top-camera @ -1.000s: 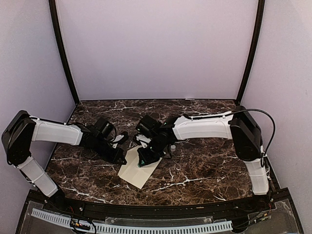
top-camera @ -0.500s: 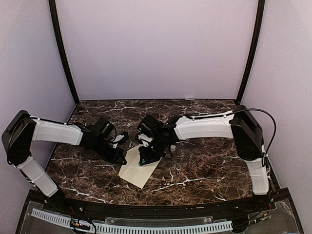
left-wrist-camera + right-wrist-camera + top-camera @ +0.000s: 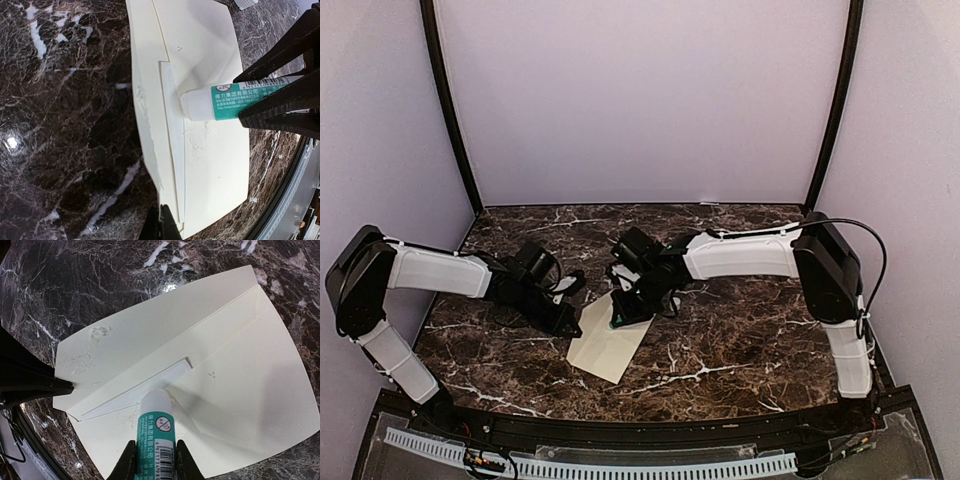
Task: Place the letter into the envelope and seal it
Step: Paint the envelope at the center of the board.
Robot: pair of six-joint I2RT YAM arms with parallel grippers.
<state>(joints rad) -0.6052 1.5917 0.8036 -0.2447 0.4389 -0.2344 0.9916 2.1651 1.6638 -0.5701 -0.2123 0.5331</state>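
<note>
Glue stick (image 3: 156, 426) slightly farther along envelope (image 3: 240, 375)

Inventory: envelope (image 3: 603, 350), 1; letter (image 3: 167, 376), 1; glue stick (image 3: 155, 424), 1; tools, 2: left tool (image 3: 571, 323), right tool (image 3: 620, 319); table (image 3: 750, 330), 1.

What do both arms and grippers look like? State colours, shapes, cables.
The left arm and right arm have white shells between black joints. The left gripper and right gripper are black with slim fingers. A thin black cable loops at the right elbow.
</note>
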